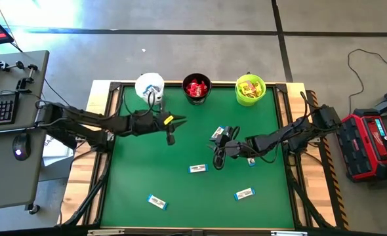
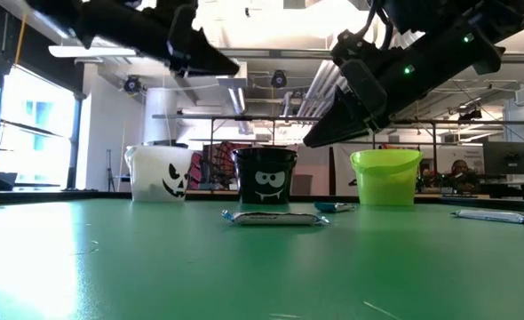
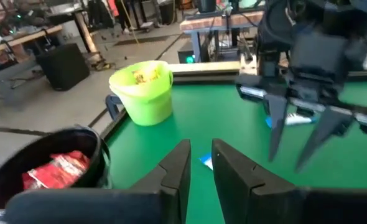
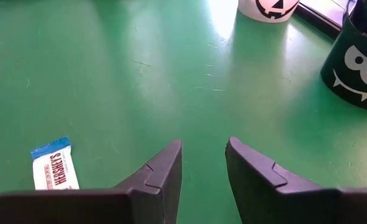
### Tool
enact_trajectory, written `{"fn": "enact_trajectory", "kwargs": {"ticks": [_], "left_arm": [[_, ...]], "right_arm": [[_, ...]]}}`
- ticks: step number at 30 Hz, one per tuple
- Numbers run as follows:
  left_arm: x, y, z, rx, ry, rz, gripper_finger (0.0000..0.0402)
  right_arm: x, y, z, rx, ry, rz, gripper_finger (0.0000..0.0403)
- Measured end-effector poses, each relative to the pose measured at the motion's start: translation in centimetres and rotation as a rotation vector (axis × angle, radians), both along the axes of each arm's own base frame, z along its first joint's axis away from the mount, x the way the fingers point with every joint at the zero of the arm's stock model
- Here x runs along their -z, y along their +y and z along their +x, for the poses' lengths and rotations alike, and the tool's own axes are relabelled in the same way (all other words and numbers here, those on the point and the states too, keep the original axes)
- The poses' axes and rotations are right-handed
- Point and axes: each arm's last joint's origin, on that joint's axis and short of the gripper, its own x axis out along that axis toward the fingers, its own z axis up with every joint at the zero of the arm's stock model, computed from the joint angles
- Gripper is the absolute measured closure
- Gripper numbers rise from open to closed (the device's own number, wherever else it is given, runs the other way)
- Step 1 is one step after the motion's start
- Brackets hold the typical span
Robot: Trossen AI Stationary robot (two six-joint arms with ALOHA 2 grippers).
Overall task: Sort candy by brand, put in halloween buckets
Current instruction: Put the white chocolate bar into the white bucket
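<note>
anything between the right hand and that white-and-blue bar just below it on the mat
Nothing visible does. The right hand hangs open above bare green mat, and the white-and-blue bar lies flat just beside it, apart from the other bars.

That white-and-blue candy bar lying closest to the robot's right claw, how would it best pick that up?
The candy bar lies flat on the green table, so coming straight down from above looks best. Its wrapper is long and narrow, so the open right gripper should probably pinch across the short width near the middle, one finger on each long edge. The crimped blue ends seem a poorer hold.
</note>
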Motion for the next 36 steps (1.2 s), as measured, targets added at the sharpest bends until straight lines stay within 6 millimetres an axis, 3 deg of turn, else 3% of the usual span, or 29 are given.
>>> {"fn": "enact_trajectory", "kwargs": {"ticks": [13, 19, 28, 31, 36], "left_arm": [[3.7, -1.7, -1.8, 0.055, 0.009, -0.043, 0.0355], [3.7, -2.2, -1.8, 0.075, 0.000, -0.050, 0.0355], [3.6, -2.2, -1.8, 0.075, -0.004, -0.040, 0.0355], [3.6, -2.2, -1.8, 0.077, -0.001, -0.040, 0.0355], [3.7, -2.2, -1.8, 0.077, 0.001, -0.040, 0.0355]], "right_arm": [[0.8, -0.4, -1.2, 0.124, 0.123, -0.055, 0.0288], [-0.3, 0.1, -3.2, 0.191, 0.268, 0.053, 0.0288], [-0.9, 2.0, -6.0, 0.117, 0.457, 0.324, 0.0286], [-0.7, 2.9, -6.8, 0.117, 0.509, 0.367, 0.0267], [-0.4, 3.8, -8.2, 0.245, 0.565, 0.426, 0.0191]]}}
